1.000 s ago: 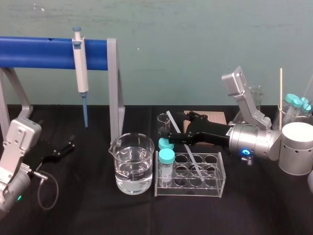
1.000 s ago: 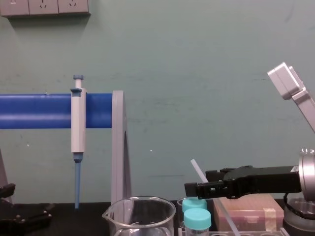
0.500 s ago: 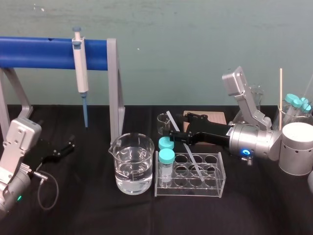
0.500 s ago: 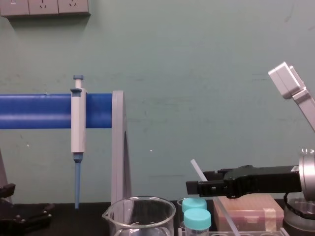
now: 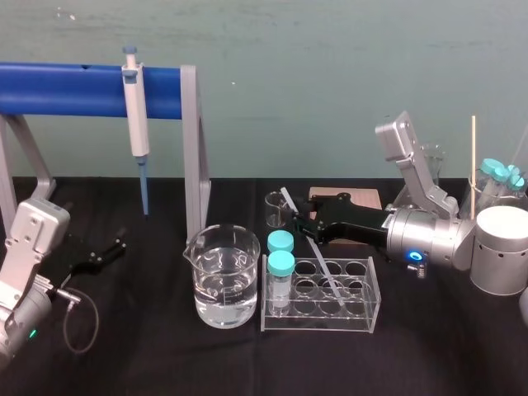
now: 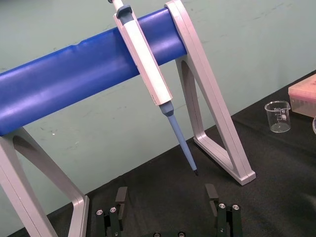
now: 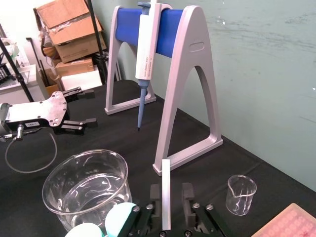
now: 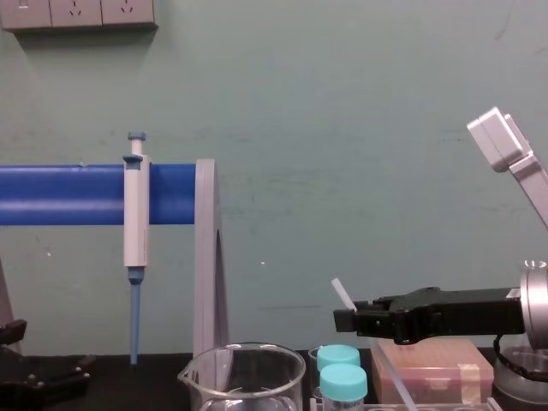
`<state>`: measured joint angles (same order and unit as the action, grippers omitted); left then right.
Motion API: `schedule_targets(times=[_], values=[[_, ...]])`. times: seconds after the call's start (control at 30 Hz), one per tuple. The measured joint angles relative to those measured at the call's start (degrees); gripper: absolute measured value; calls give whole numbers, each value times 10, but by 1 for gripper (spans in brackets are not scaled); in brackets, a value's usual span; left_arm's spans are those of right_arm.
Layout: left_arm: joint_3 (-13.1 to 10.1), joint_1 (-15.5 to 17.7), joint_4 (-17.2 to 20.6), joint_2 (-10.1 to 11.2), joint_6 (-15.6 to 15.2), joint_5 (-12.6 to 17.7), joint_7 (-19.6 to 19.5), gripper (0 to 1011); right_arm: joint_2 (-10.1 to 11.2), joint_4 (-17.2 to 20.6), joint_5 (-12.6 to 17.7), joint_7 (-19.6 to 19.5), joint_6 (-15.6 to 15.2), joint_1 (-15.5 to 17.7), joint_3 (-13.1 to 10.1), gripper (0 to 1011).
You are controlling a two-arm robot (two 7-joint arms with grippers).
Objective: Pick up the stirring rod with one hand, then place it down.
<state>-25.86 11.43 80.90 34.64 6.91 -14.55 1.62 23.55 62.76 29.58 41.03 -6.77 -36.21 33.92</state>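
Observation:
The stirring rod (image 5: pixel 318 257) is thin and translucent white. It leans with its lower end in a well of the clear tube rack (image 5: pixel 363 318) and its top pointing up and back. My right gripper (image 5: pixel 302 224) reaches in from the right at the rod's upper part. In the right wrist view the rod (image 7: pixel 165 192) stands between the fingers (image 7: pixel 187 196), close against one and with a narrow gap to the other. In the chest view the rod's tip (image 8: pixel 342 295) pokes out above the gripper (image 8: pixel 342 318). My left gripper (image 6: pixel 167 207) rests open at the table's left.
A beaker of water (image 5: pixel 221 276) and two teal-capped vials (image 5: pixel 280 264) stand just left of the rod. A small empty beaker (image 5: pixel 275 208) and a pink plastic box sit behind. The pipette (image 5: pixel 134 115) hangs on the blue stand (image 5: pixel 74 89). Flasks (image 5: pixel 497 177) crowd the right.
The right gripper's jaws have narrowed from wide open to close around the rod. The gripper has otherwise stayed in place. The left arm has stayed still.

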Motion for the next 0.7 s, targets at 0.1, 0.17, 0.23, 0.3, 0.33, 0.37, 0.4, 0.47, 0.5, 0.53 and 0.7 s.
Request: schedule_targets(times=[0.1,0.17,0.23,0.3,0.33,0.37,0.4,0.47,0.5,0.53,0.7], values=[[0,0,0,0,0,0,0,1000,0,0,0,0,0,0,0,246],[0,0,0,0,0,0,0,1000,0,0,0,0,0,0,0,166],[0,0,0,0,0,0,0,1000,0,0,0,0,0,0,0,95],[0,0,0,0,0,0,0,1000,0,0,0,0,0,0,0,78],[0,0,0,0,0,0,0,1000,0,0,0,0,0,0,0,72],[0,0,0,0,0,0,0,1000,0,0,0,0,0,0,0,72],[0,0,0,0,0,0,0,1000,0,0,0,0,0,0,0,72],[0,0,0,0,0,0,0,1000,0,0,0,0,0,0,0,72],[0,0,0,0,0,0,0,1000,0,0,0,0,0,0,0,72],[0,0,0,0,0,0,0,1000,0,0,0,0,0,0,0,72],[0,0,0,0,0,0,0,1000,2,10,7,-2,24,13,-12,72]])
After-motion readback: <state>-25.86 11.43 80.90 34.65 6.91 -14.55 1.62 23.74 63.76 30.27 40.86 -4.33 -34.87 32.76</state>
